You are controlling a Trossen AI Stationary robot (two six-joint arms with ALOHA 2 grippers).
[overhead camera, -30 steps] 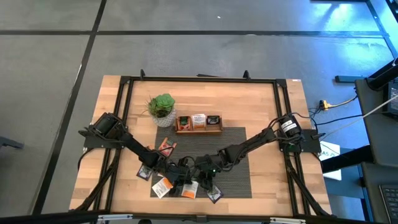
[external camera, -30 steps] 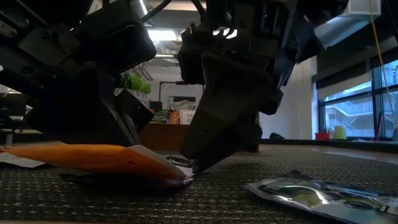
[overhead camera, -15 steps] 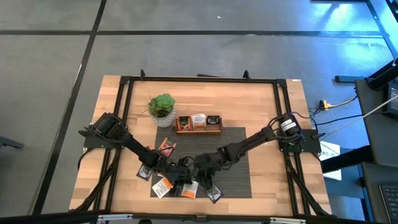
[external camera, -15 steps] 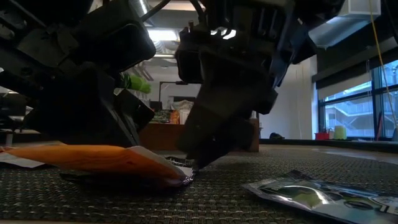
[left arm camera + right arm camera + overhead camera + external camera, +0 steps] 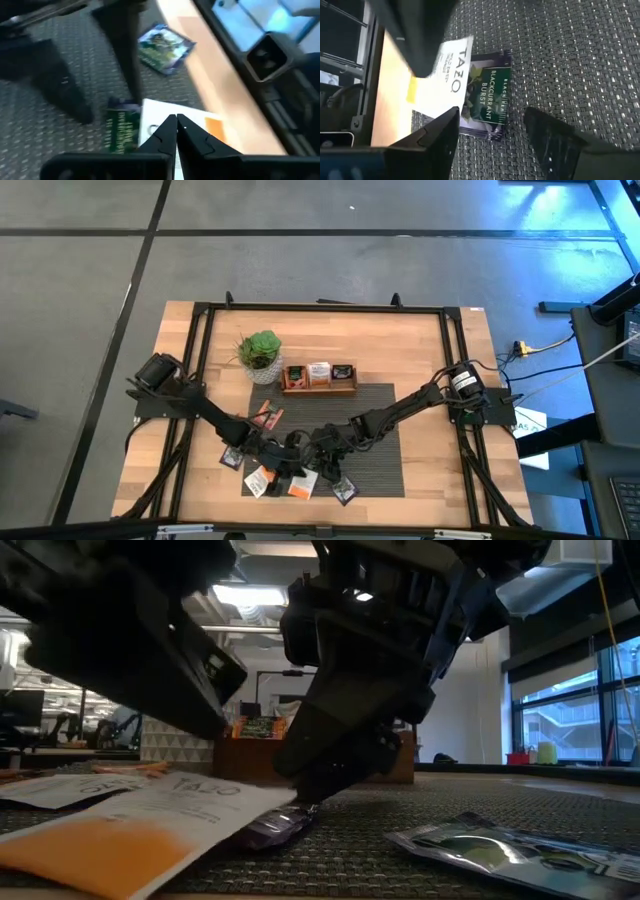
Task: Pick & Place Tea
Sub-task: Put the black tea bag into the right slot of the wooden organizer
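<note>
1. Where the two arms meet at the near edge of the grey mat, a dark purple sachet printed "Blackcurrant" lies flat, its lettering running along its long side.
2. Overlapping one edge of it is a white sachet marked "Tazo" with an orange patch, lying flat and tilted across the mat's border onto the wooden counter.
3. Right claw hangs over the purple sachet, fingers spread wide, holding nothing.
4. Left claw is pinched closed above the white sachet.
5. Another dark sachet lies apart on the mat.
</note>
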